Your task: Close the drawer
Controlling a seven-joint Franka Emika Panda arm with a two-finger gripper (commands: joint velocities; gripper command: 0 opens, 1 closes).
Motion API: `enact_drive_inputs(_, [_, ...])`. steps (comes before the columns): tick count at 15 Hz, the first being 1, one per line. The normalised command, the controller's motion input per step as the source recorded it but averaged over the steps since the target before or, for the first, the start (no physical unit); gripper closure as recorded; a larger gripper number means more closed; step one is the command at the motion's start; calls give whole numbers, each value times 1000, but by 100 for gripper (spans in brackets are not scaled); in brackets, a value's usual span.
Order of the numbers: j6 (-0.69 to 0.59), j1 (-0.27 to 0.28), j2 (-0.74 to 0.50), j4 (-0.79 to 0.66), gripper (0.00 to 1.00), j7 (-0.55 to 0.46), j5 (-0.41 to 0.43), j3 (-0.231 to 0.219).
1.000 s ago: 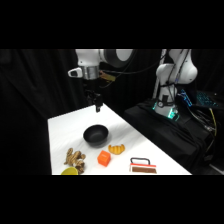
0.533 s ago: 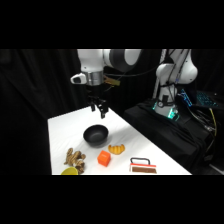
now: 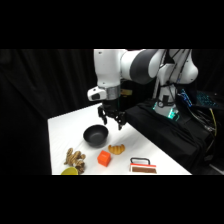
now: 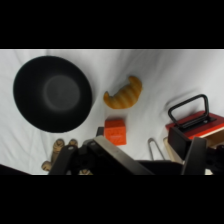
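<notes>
The drawer (image 3: pixel 142 167) is a small low box with reddish-brown and white bands and a thin black loop handle, lying at the table's near right corner. In the wrist view the drawer (image 4: pixel 199 124) sits at the right edge with its handle pointing up and left. My gripper (image 3: pixel 112 121) hangs open above the table, just right of the black bowl (image 3: pixel 95 135) and well back from the drawer. Nothing is between the fingers. In the wrist view the gripper (image 4: pixel 150 152) rises from the bottom edge, its right finger in front of the drawer's lower part.
A croissant lies between gripper and drawer, a black bowl (image 4: pixel 52 93) and an orange-red cube (image 3: pixel 104 159) to its left. Brown lumpy pieces (image 3: pixel 75 159) and a yellow object (image 3: pixel 69 171) sit near left. A black stand (image 3: pixel 165 130) borders the table's right side.
The arm has swung toward the near side of the table and lowered a little, carrying the gripper from behind the bowl to just right of it. The objects have not moved.
</notes>
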Motion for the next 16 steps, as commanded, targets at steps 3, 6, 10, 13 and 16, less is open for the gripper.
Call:
enact_drive_inputs(3, [182, 23, -253, -358, 0, -628, 227, 82])
enact_drive_inputs(6, [257, 55, -150, -296, 0, -400, 133, 50])
enact_drive_inputs(10, [378, 82, -44, -278, 0, -232, 82, 64])
enact_drive_inputs(13, [439, 84, 66, -215, 0, -116, 23, 88])
enact_drive_inputs(16, [458, 56, 158, -138, 0, -33, -50, 89])
